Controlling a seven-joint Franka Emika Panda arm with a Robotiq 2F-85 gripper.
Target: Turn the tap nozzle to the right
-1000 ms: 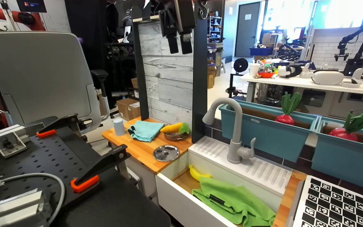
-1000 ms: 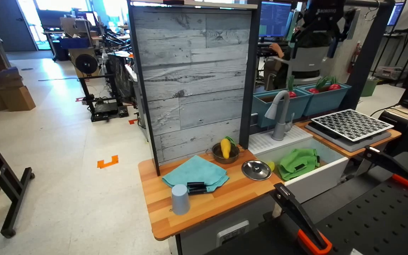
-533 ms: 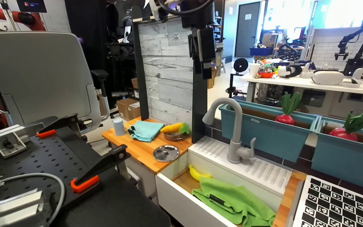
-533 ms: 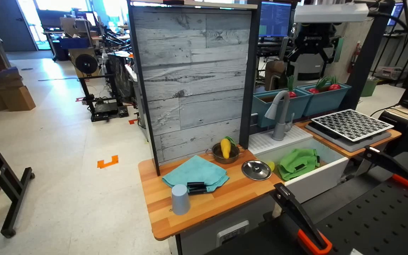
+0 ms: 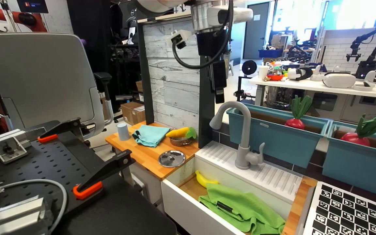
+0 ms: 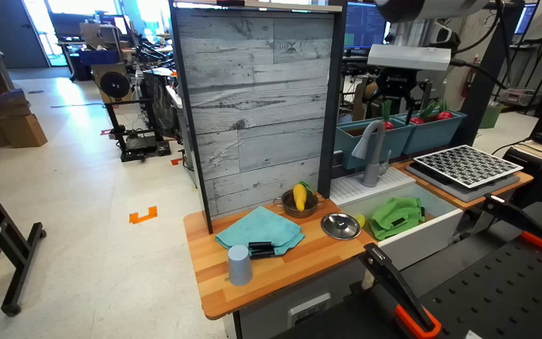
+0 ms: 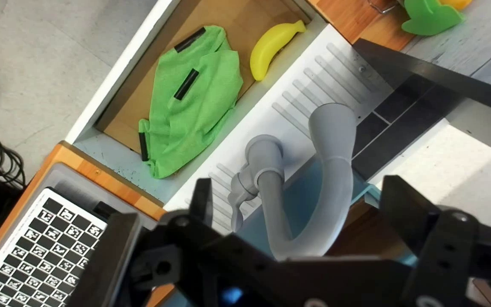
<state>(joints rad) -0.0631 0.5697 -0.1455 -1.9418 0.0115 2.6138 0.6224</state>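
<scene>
The tap nozzle, a grey gooseneck spout, stands on the white ribbed ledge behind the sink in both exterior views [image 5: 246, 127] [image 6: 376, 146]. Its head hangs over the ledge on the side of the dark post. In the wrist view the nozzle [image 7: 337, 187] shows from above, its bend between the two fingers and partly hidden by the gripper body. My gripper [image 7: 297, 189] is open and empty, fingers wide apart. In the exterior views the gripper [image 5: 219, 93] [image 6: 393, 110] points down, close above the top of the spout. I see no clear contact.
The tap lever [image 5: 261, 153] sits beside the base. Blue planters [image 5: 273, 133] with red radishes stand behind it. A dark post [image 5: 207, 98] and wood panel [image 5: 175, 75] stand beside it. The sink [image 5: 188, 209] holds a green cloth [image 5: 243, 205] and a yellow banana [image 5: 205, 179].
The arm has come down and across to the spout. The gripper has gone from high by the panel to just above the tap. The tap nozzle has not moved.
</scene>
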